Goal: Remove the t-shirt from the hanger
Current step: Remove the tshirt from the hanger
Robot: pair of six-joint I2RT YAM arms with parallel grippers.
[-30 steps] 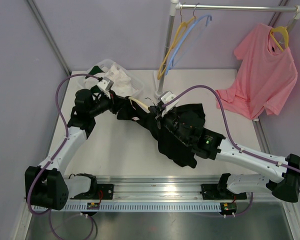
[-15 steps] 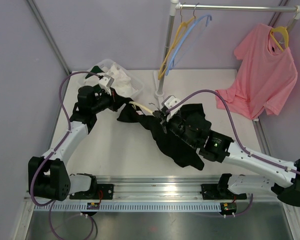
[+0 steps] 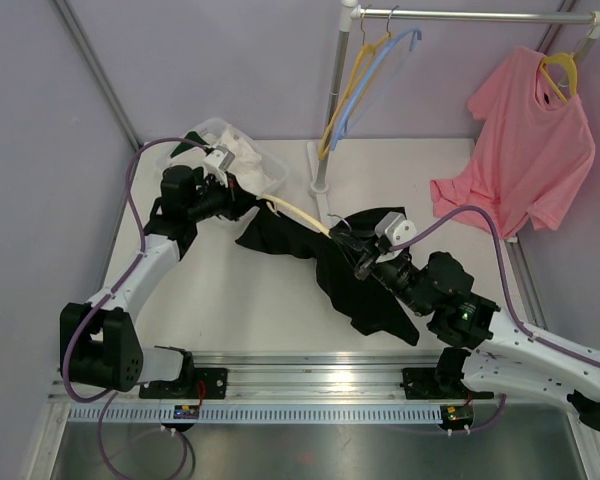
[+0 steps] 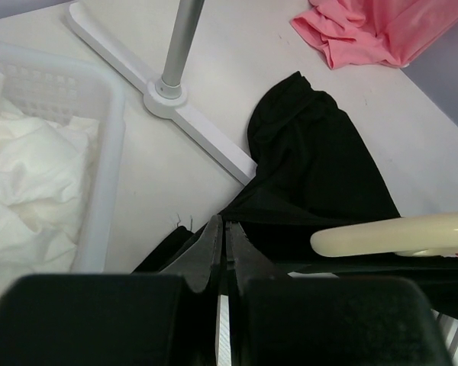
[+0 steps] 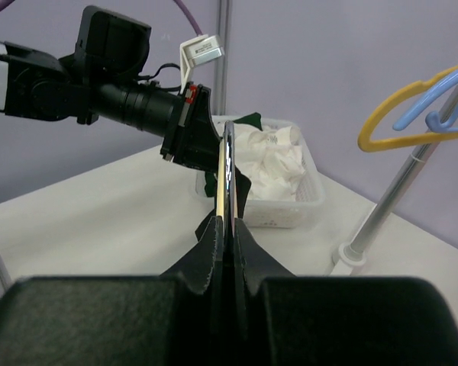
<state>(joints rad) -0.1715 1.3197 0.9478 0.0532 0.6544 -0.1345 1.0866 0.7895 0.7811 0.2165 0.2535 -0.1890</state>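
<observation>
White table (image 3: 230, 290): black t-shirt (image 3: 352, 292) hides most of cream hanger (image 3: 298, 215).

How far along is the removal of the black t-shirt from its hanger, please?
Partly done: one arm of the cream hanger already pokes bare out of the black t-shirt. In hand: the left gripper is shut on the fabric, the right gripper on what looks like the hanger. Left: the hanger's other end is still under cloth.

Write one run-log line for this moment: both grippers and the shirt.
left gripper: shut on black t-shirt | right gripper: shut on hanger | status: one hanger arm bare
</observation>
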